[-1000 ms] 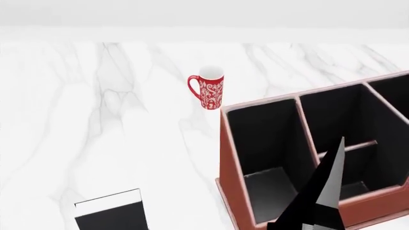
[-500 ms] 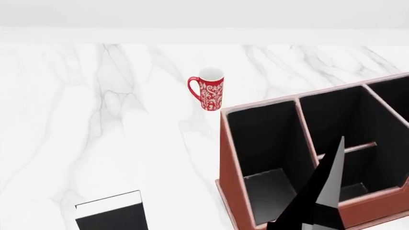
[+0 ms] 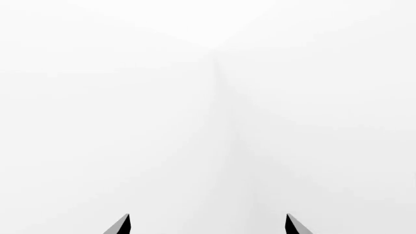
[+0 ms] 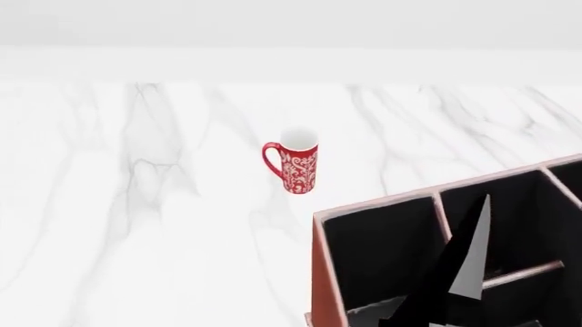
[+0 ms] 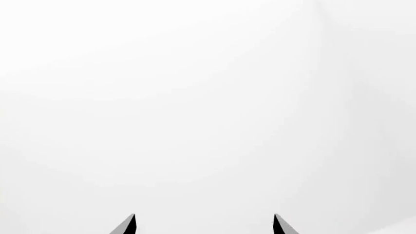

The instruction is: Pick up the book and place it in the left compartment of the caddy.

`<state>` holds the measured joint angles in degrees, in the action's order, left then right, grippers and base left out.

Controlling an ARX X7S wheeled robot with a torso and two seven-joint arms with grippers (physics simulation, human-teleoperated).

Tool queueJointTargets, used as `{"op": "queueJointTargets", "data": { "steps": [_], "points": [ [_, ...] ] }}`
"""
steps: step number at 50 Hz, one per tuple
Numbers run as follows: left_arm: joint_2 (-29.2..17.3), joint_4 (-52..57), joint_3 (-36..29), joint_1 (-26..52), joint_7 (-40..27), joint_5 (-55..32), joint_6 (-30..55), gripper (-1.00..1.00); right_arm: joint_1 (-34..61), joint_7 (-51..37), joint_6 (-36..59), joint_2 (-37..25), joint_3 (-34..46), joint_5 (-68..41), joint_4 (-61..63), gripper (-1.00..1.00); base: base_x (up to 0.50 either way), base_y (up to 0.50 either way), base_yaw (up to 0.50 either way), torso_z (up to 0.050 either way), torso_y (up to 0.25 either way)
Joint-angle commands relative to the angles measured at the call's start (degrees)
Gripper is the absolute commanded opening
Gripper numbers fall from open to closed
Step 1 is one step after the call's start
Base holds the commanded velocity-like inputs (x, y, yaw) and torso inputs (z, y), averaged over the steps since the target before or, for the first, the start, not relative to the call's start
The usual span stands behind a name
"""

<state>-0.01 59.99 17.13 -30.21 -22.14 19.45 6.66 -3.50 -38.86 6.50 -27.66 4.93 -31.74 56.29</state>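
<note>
The book is out of view in every current frame. The reddish-brown caddy fills the head view's lower right corner, cut off by the frame edges. Its left compartment shows a black lining with nothing visible inside. A dark pointed finger of my right arm rises in front of the caddy's dividers. In the left wrist view my left gripper is open with nothing between its tips, facing blank white. The right wrist view shows my right gripper open the same way.
A red patterned mug stands upright on the white marble table, behind and left of the caddy. A pale wall runs along the table's far edge.
The head view has tilted upward. The mug and caddy slid down the frame, and the book dropped out at the bottom left edge.
</note>
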Motion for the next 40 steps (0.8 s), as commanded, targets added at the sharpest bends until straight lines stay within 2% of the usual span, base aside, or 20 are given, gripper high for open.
{"op": "queueJointTargets", "data": {
  "steps": [1,11,30,34,36,37,40],
  "points": [
    [0.00,0.00,-0.03,-0.08,-0.07,-0.13,-0.34,1.00,-0.06,-0.17,-0.37,-0.36,0.39,-0.09,-0.12,1.00,0.50,0.00,0.00,0.000,0.000],
    [0.00,0.00,0.24,-0.21,-0.19,-0.29,-0.51,1.00,0.61,-1.21,0.88,-0.90,0.97,-0.04,0.15,1.00,0.42,0.00,0.00,0.000,0.000],
    [0.00,0.00,-0.21,0.37,-0.10,-0.05,0.02,1.00,1.93,-3.34,3.53,-2.57,1.34,-0.69,1.00,1.00,0.00,0.00,0.00,0.000,0.000],
    [0.00,0.00,-0.30,0.76,0.22,-0.17,0.57,1.00,5.88,-6.31,9.05,-7.12,0.93,-5.83,3.49,1.00,0.00,0.00,0.00,0.000,0.000],
    [0.00,0.00,-0.08,0.59,0.17,-0.47,0.37,1.00,7.71,-9.04,8.17,-10.93,2.34,-7.81,3.63,1.00,0.00,0.00,0.00,0.000,0.000],
    [0.00,0.00,0.14,0.45,0.08,-0.77,0.21,1.00,10.22,-11.27,7.83,-15.23,3.96,-10.76,3.67,1.00,0.00,0.00,0.00,0.000,0.000],
    [0.00,0.00,0.05,0.65,0.18,-0.75,0.50,1.00,13.26,-14.26,6.44,-19.54,6.04,-13.78,3.49,1.00,0.00,0.00,0.00,0.000,0.000]
  ]
}}
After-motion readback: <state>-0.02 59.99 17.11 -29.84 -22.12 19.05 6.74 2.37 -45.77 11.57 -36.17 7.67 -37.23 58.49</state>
